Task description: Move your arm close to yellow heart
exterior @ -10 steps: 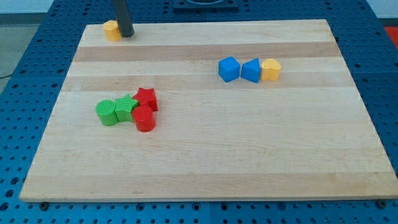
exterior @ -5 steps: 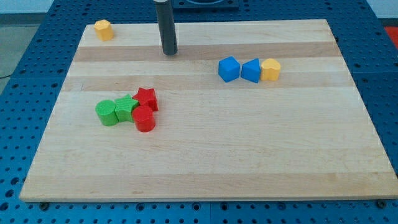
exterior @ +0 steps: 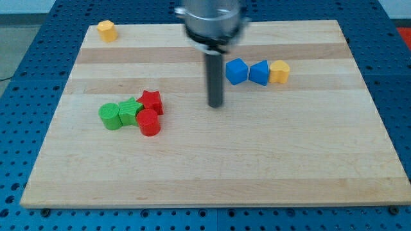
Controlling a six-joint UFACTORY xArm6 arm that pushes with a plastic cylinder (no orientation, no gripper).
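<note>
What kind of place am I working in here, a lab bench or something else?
Most likely a lab test bench: a wooden board sits on a blue perforated base, with small coloured blocks on it, such as the red star and yellow heart. My tip sits mid-board.

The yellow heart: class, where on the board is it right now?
The yellow heart sits toward the view's upper right, at the right end of a row, touching a blue block. My tip is off to its left.

The arm's head (exterior: 209, 19) is blurred and cropped.
</note>
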